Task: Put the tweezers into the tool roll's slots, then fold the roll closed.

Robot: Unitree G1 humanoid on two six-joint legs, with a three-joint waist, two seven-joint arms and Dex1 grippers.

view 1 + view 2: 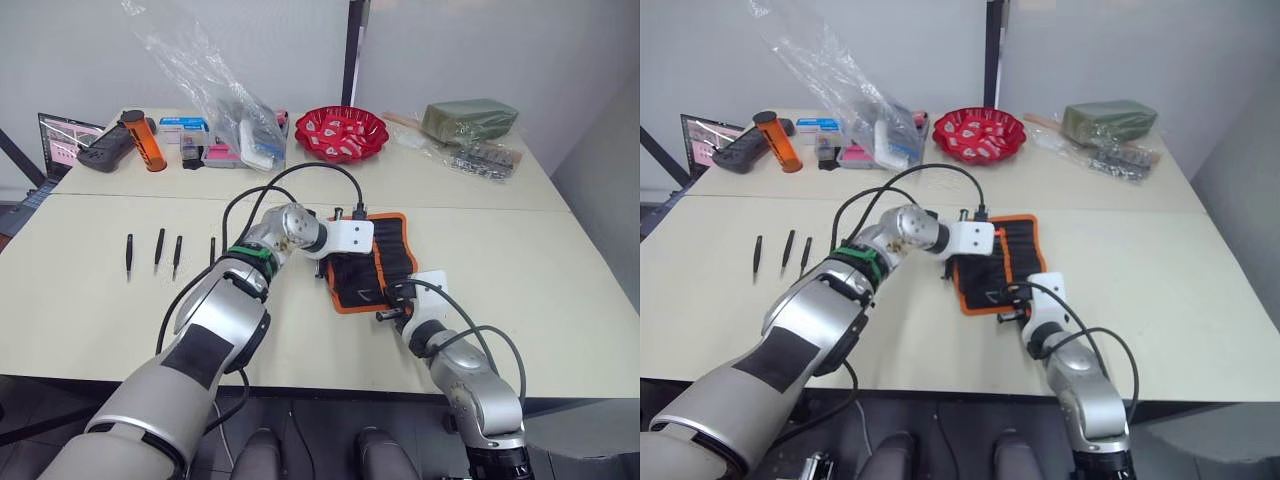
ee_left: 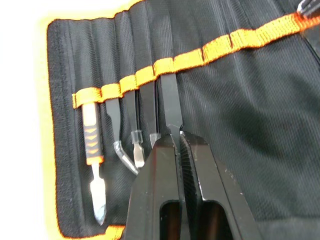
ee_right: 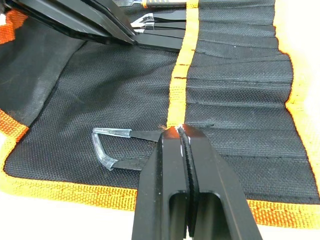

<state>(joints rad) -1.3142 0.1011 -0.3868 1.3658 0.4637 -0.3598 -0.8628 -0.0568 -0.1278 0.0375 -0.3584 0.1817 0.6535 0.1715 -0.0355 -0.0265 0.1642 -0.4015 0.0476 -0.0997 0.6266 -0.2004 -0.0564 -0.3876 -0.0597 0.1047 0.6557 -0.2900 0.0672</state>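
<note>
1. Risk, left side: the left gripper (image 2: 180,137) has its fingers nearly closed on a tweezer (image 2: 169,102) that is part-way into a slot (image 2: 162,66) of the roll (image 1: 372,262). If the push runs off the slot line, the tip may catch the orange band and the fabric may bunch instead of taking the tool.
2. Risk, right side: the right gripper (image 3: 176,131) presses on the roll's orange band with its fingers closed and nothing visibly between them. If this hold-down slips, the roll could slide on the table (image 1: 520,260) under the left arm's push.
3. Risk, pending: four tweezers (image 1: 159,246) lie on the table, well apart from the roll on the left. Folding before these are loaded would leave the task incomplete.
4. Position, left: the held tweezer extends from the fingertips (image 2: 165,145) straight into its slot; other tools sit in the slots just beside it.
5. Position, right: a clear-capped tool (image 3: 112,147) lies just beside the right fingertips, not gripped.
6. The roll lies open and flat, between both grippers.
</note>
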